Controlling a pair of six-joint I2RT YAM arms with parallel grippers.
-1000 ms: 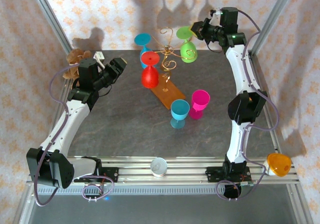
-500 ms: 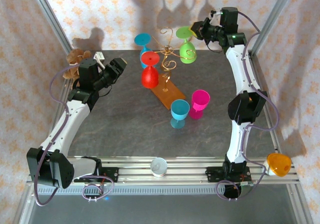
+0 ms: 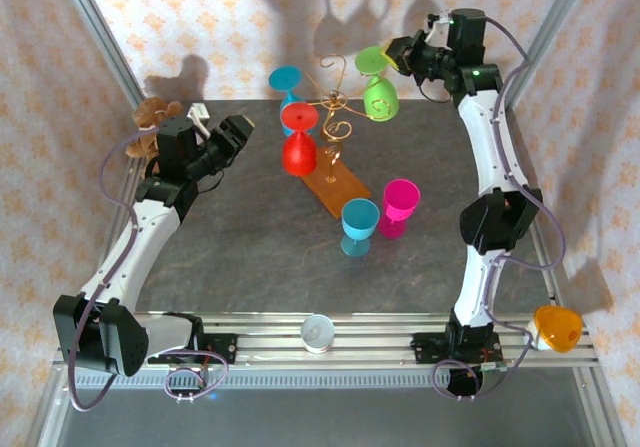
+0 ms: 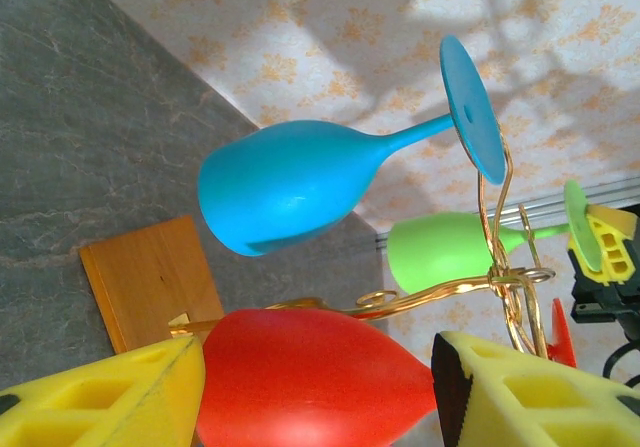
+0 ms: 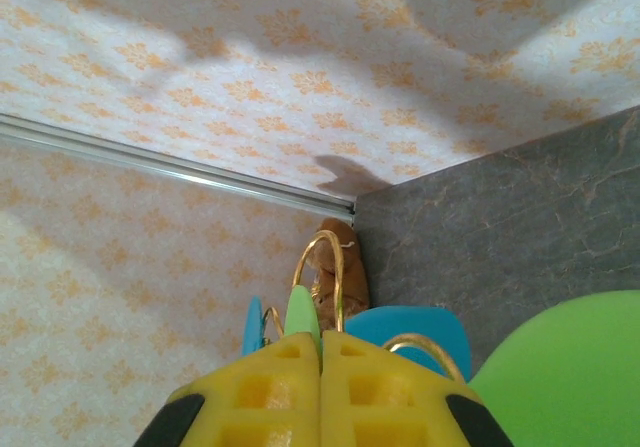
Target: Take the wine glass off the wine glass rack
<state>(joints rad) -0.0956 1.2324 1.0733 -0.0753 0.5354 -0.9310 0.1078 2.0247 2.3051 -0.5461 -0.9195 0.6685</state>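
The wine glass rack (image 3: 335, 97) is gold wire on a brown wooden base (image 3: 337, 185). A green wine glass (image 3: 379, 95) hangs upside down at the rack's back right arm. My right gripper (image 3: 393, 59) is shut on the rim of its foot (image 5: 301, 317), yellow pads pressed together at the right gripper (image 5: 321, 342). A red glass (image 3: 298, 145) and a blue glass (image 3: 285, 80) hang on other arms. My left gripper (image 3: 243, 130) stands open left of the red glass (image 4: 310, 377), not touching it; its yellow fingers (image 4: 100, 397) frame the left gripper (image 4: 315, 395).
A cyan glass (image 3: 358, 224) and a pink glass (image 3: 399, 205) stand upright on the grey table right of the base. A brown soft toy (image 3: 155, 117) sits at the back left corner. A white cup (image 3: 318, 332) and an orange object (image 3: 557, 327) lie by the front rail.
My right gripper has shifted slightly up and back to the right, taking the green glass with it. The left arm has not moved.
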